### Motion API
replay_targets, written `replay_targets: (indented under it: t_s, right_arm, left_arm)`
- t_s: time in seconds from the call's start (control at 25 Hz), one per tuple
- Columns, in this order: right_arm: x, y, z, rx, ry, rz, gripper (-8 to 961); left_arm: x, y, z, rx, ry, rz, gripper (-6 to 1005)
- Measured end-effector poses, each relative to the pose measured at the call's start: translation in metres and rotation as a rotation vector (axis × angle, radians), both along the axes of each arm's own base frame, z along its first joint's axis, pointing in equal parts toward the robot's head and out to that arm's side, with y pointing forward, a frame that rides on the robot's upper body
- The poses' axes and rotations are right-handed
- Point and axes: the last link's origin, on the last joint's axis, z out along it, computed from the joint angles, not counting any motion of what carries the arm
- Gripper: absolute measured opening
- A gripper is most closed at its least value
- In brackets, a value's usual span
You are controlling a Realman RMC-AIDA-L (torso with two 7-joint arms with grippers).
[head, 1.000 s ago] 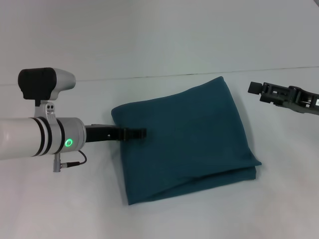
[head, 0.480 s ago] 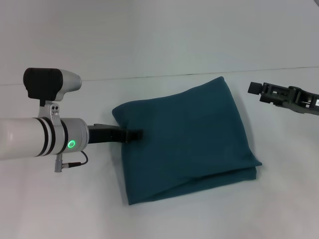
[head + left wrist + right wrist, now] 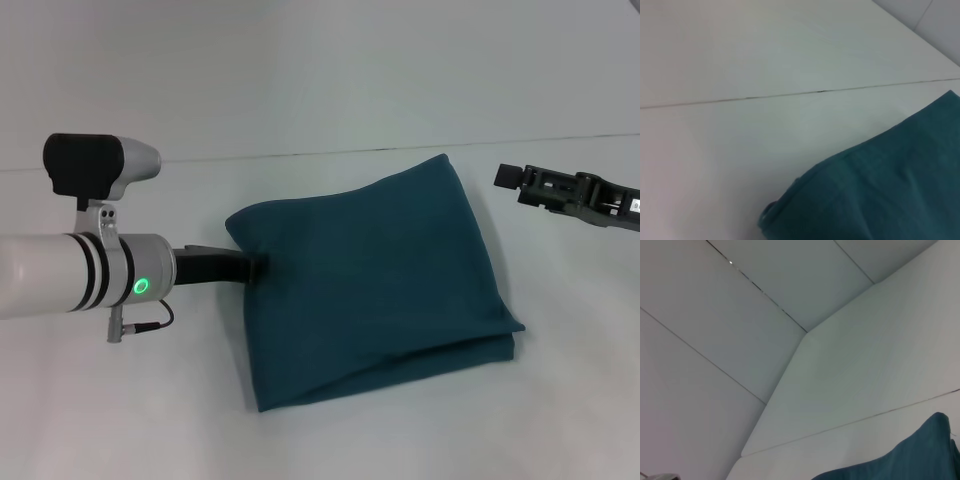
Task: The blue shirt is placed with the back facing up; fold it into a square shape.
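The blue shirt [image 3: 375,280] lies folded into a rough square at the middle of the white desk [image 3: 320,430], plain side up, with layered edges showing along its near right corner. The left hand [image 3: 252,264] reaches in low from the left side, its tip at the shirt's left edge and tucked beneath a raised fold of cloth; its fingers are mostly closed and still closing, but whether it has hold of the fabric cannot be told. A green light glows on the left arm's wrist ring [image 3: 138,287]. The right hand [image 3: 508,176] hangs above the desk, well apart from the shirt's far right corner, holding nothing; how far open it is cannot be told. In the left wrist view, the shirt's rolled edge [image 3: 772,212] rests on the desk.
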Motion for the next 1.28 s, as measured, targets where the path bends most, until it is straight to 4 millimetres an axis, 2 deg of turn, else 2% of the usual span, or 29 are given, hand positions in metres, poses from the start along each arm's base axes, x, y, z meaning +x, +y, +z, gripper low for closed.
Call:
replay_targets:
  t_s: [0.2, 0.6, 1.28]
  right_arm:
    - [0.0, 0.0, -0.001, 0.003, -0.001, -0.005, 928]
    - [0.001, -0.001, -0.005, 0.003, 0.005, -0.011, 927]
    - [0.002, -0.004, -0.008, -0.001, 0.01, -0.017, 929]
  left_arm:
    - [-0.001, 0.001, 0.002, 0.004, 0.004, -0.001, 34]
    - [-0.001, 0.01, 0.015, 0.047, 0.03, -0.02, 32]
    - [0.004, 0.02, 0.024, 0.077, 0.067, -0.052, 33]
